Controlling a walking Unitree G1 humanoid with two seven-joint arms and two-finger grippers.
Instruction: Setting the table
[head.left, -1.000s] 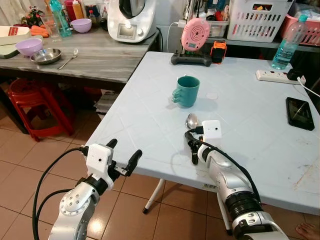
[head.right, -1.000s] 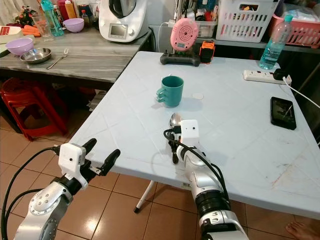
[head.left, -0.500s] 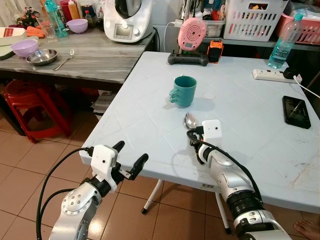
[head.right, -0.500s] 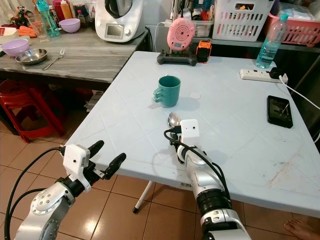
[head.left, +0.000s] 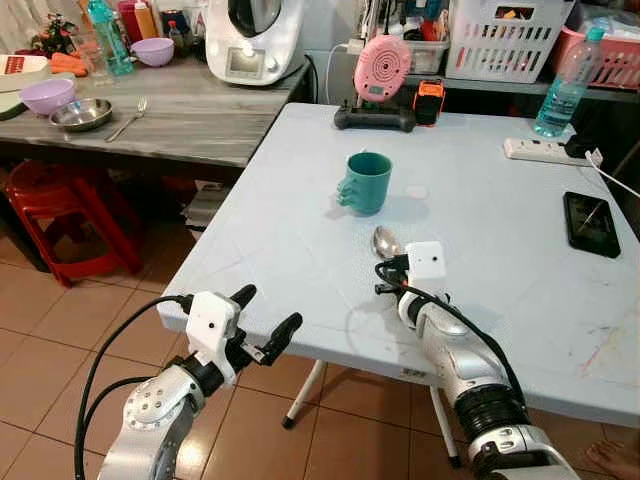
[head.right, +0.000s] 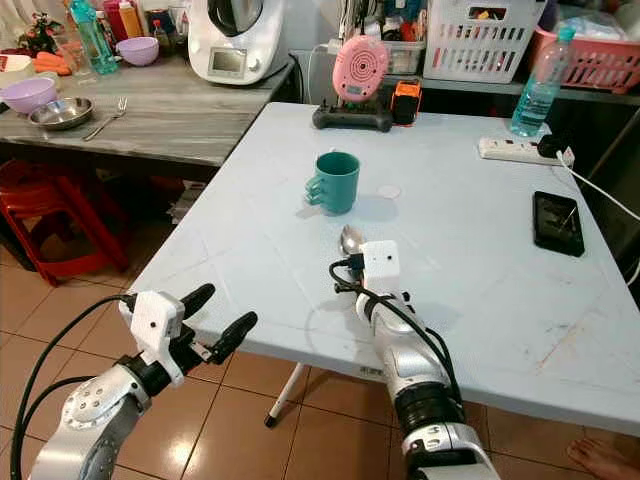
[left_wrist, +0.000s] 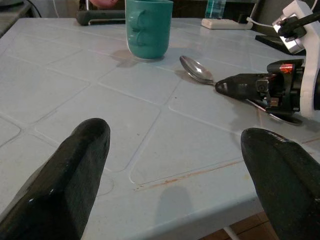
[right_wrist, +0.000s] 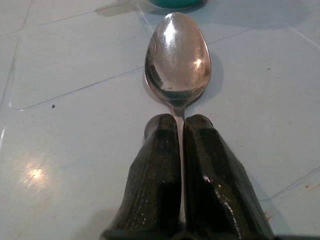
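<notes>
Nearest to us, the left gripper (head.left: 262, 318) reaches in just over the near edge of the pale blue-white plastic table (head.left: 300, 250), its two black fingers spread wide with nothing between them. We judge it idle, parked clear of the work.

On the table, the right gripper (right_wrist: 181, 145) lies low on the surface, its fingers pressed together on the thin handle of the shiny metal spoon (right_wrist: 177, 55). The bowl of the spoon faces up and points away from us toward the teal ribbed plastic mug (head.left: 366, 182). In the left wrist view the spoon bowl (left_wrist: 196, 70) rests on the table top, so we judge the spoon to be at or very near its laid position. The low, flat hold suits setting cutlery down beside the mug without a drop or clatter. Spoon and mug stand near each other but apart.

Further on and to the right, a black smartphone (head.left: 591, 223) lies flat, well away from the place setting. At the far edge we note a pink round device (head.left: 380, 69) on a dark stand, a white power strip (head.left: 541, 150) and a clear plastic water bottle (head.left: 563, 97).

Off to the far left, a grey wooden counter (head.left: 190, 110) carries a steel bowl (head.left: 80, 113) and a metal fork (head.left: 134, 116), likely further items for the setting.
</notes>
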